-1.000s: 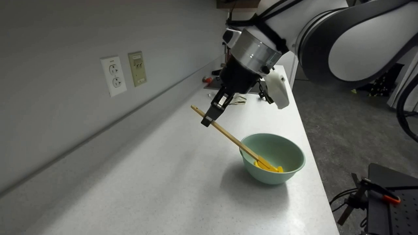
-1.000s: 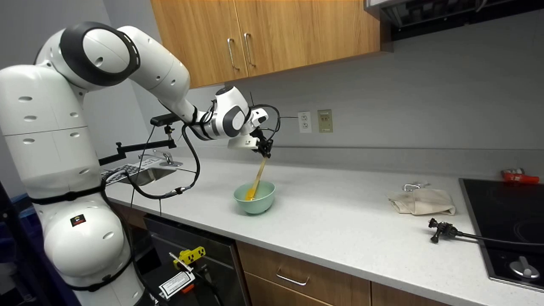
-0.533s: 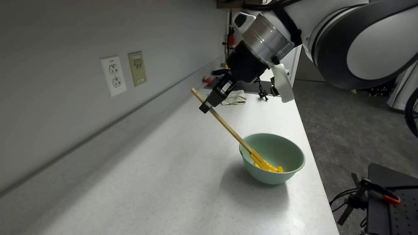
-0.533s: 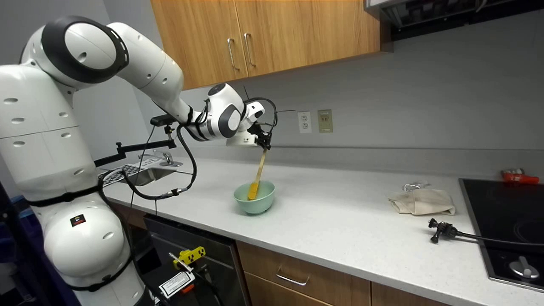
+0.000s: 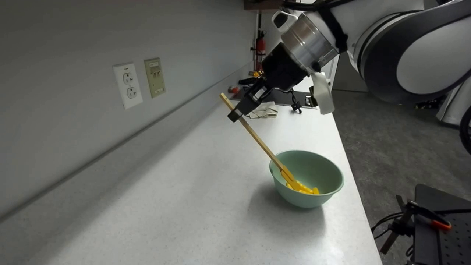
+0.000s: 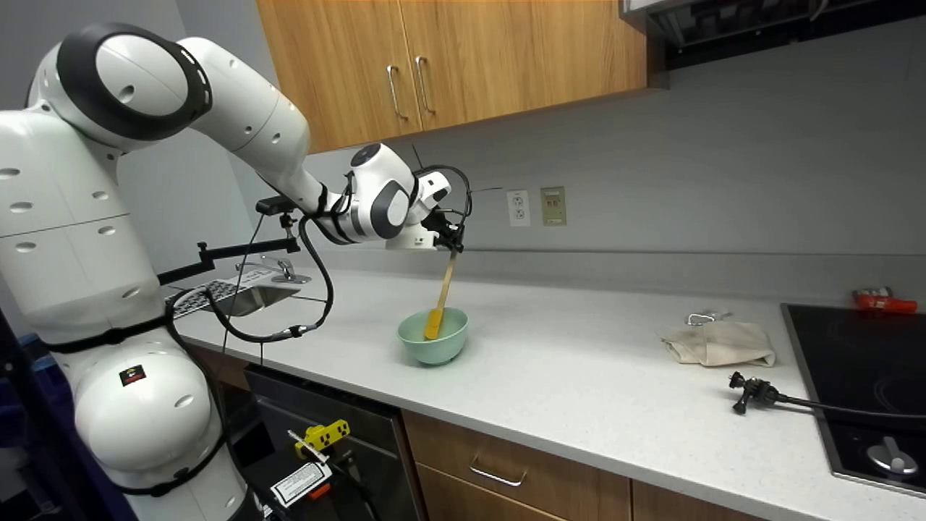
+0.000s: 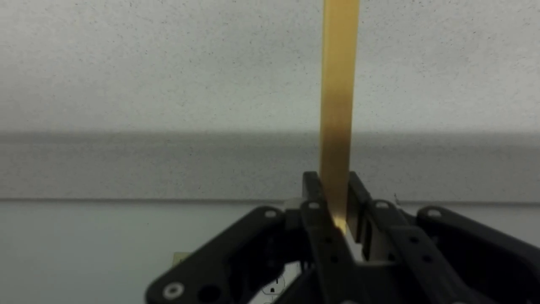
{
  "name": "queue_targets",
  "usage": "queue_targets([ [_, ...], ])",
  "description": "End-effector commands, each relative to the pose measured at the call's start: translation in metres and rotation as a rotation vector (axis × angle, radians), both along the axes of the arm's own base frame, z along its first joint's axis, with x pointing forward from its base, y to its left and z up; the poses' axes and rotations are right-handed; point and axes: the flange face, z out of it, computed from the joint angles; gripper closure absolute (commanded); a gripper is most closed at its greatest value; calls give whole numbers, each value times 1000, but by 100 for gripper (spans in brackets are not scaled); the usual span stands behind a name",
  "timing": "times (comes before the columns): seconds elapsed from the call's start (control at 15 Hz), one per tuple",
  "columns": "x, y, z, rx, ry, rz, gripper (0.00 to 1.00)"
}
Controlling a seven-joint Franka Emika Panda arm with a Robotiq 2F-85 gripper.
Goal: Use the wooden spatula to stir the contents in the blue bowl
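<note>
1. A pale speckled table (image 6: 579, 376) runs along a grey wall (image 6: 759, 166). Wooden cabinets (image 6: 463, 65) overhead and a sink (image 6: 255, 298) come into an exterior view; a red fire extinguisher (image 5: 260, 47), far along the wall, shows in an exterior view.
2. The blue bowl (image 5: 312, 167) stands upright on the table near its front edge, seen in both exterior views.
3. The contents (image 5: 315, 191), a small yellow heap, can be made out low in the bowl in an exterior view; in an exterior view the bowl's near wall (image 6: 434, 353) hides them.
4. The wooden spatula (image 5: 258, 140) slants from the end effector (image 7: 333, 188) down into the bowl, its yellow head (image 6: 434, 324) at the contents; whether it touches them I cannot tell.
5. The wrist view gives the grip up close: both fingers (image 7: 311, 185) are closed on the handle (image 7: 338, 84), one on each side. In an exterior view the handle's upper end (image 5: 226, 101) pokes out past the fingertips.
6. The outlet (image 5: 128, 85) appears in all three views, only partly in the wrist view. A beige cloth (image 6: 720, 344) and a black cooktop (image 6: 854, 354), both well apart from the bowl, show in both exterior views.
</note>
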Motion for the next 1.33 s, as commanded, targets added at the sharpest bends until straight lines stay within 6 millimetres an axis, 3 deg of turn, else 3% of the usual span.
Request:
queue_targets([
  [0.0,-9,-10,6,2,-14,-25,96],
  [0.73,-13,-20,12,-2,-17,-81,96],
  [1.07,-20,-5,2,33,57,-113,96],
  [1.13,-10,-8,-1,21,29,-91,83],
  [1.27,-13,-4,-4,24,42,-92,83],
])
